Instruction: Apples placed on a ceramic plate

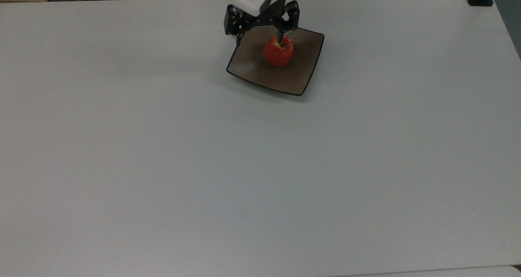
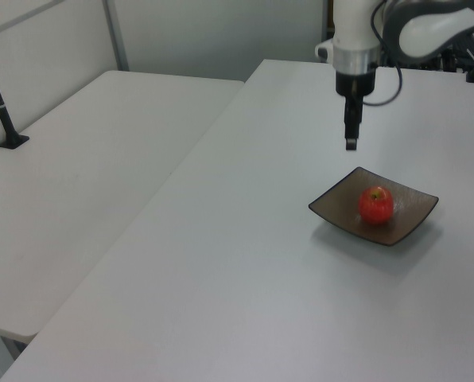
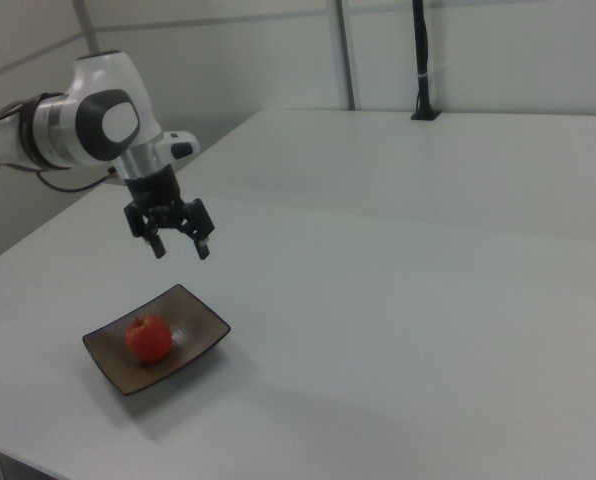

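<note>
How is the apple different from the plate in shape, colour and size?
The apple is round; the plate is square and shallow. The apple is glossy red with a yellowish top; the plate is brown with a thin dark rim. The apple is much smaller and rests on the plate. Both lie below the open hand.
</note>
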Available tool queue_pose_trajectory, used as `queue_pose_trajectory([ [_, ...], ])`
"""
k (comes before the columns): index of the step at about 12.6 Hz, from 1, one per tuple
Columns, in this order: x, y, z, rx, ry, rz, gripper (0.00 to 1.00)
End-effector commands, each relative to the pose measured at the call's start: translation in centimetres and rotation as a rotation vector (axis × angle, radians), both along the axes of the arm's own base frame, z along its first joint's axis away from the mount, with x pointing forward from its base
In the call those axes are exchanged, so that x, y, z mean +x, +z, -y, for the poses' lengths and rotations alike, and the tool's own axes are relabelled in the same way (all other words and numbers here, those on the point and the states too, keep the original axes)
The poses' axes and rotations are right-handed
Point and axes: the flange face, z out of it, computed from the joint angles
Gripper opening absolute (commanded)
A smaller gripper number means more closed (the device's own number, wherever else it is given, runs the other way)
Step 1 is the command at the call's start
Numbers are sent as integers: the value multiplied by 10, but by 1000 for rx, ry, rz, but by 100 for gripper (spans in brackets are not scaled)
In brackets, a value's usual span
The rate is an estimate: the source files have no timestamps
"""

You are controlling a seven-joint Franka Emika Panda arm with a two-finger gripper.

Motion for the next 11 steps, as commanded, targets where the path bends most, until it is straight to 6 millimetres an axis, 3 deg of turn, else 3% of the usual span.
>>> queue_pose_trajectory([
  [1, 18, 36, 58, 33, -259, 71, 100],
  [4, 31, 41, 95, 121, -367, 133, 100],
  [7, 31, 38, 112, 117, -367, 125, 100],
  [11, 29, 37, 110, 113, -354, 111, 100],
])
